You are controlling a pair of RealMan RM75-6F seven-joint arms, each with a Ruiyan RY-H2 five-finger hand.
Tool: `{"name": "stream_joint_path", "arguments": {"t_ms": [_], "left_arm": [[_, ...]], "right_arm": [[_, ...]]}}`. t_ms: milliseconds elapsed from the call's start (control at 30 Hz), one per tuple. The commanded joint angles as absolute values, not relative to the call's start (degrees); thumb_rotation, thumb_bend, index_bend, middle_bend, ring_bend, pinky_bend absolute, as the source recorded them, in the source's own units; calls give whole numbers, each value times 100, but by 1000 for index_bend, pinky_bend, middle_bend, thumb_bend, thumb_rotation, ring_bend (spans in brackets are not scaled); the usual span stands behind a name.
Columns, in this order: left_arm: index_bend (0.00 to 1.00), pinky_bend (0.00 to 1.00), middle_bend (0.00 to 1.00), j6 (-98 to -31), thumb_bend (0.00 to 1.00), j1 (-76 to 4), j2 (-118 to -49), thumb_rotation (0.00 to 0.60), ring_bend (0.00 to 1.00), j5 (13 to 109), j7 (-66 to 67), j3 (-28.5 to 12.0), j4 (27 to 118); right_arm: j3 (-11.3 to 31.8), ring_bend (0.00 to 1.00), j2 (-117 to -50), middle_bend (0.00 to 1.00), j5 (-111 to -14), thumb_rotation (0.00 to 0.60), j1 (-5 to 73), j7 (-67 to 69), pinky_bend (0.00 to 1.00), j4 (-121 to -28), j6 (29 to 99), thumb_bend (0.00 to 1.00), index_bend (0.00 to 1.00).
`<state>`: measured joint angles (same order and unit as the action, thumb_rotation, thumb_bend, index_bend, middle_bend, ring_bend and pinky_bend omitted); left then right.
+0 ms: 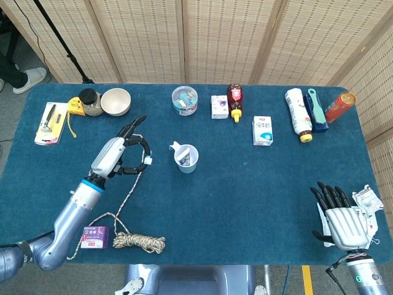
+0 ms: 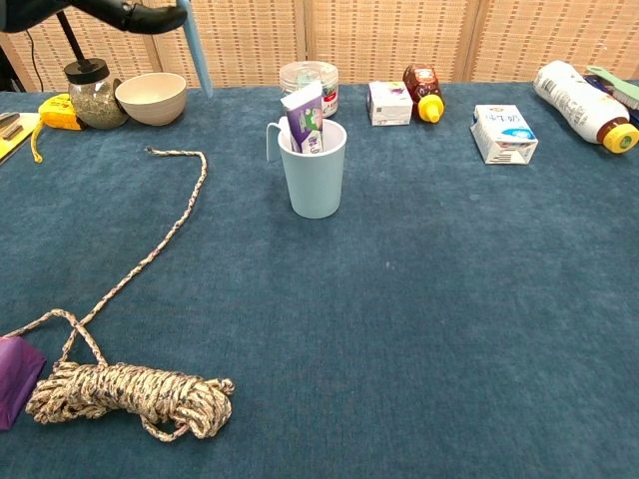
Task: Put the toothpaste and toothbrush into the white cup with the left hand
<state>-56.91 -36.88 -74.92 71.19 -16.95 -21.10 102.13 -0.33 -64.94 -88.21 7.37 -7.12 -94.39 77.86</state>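
The white cup [image 1: 187, 159] stands mid-table with the purple-and-white toothpaste [image 2: 305, 118] upright inside it. My left hand [image 1: 124, 151] is raised to the left of the cup and pinches the light-blue toothbrush [image 2: 197, 55], whose handle hangs down almost vertically. Its bristle end [image 1: 148, 160] shows beside the fingers in the head view. In the chest view only the fingertips [image 2: 150, 14] show, at the top left edge. My right hand [image 1: 344, 219] lies at the near right edge of the table, fingers spread, holding nothing.
A rope [image 2: 130, 392] is coiled at the near left and trails toward the bowl [image 2: 151, 96], with a purple box [image 1: 95, 236] beside the coil. Jars, cartons and bottles [image 1: 235, 101] line the far edge. A white packet [image 1: 370, 198] lies by my right hand.
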Motion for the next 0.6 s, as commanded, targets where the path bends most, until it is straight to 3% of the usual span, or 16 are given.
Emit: {"name": "stream_joint_path", "arguments": {"t_ms": [33,600], "left_arm": [[574,0,0,-5437,403,-3915,-7583,600,0,6967,-2020,-2262,10033],[570,0,0,-4953,404,-4663,-8572,600,0,6721,-2608,-2324,8923]], "right_arm": [[-23,0,-6499,0,-8790,600,750,-701,0,-9424,7758,0,0],[34,0,-6519,0,-8620,600,806,-603,0,-9329,7639,0,0]]}}
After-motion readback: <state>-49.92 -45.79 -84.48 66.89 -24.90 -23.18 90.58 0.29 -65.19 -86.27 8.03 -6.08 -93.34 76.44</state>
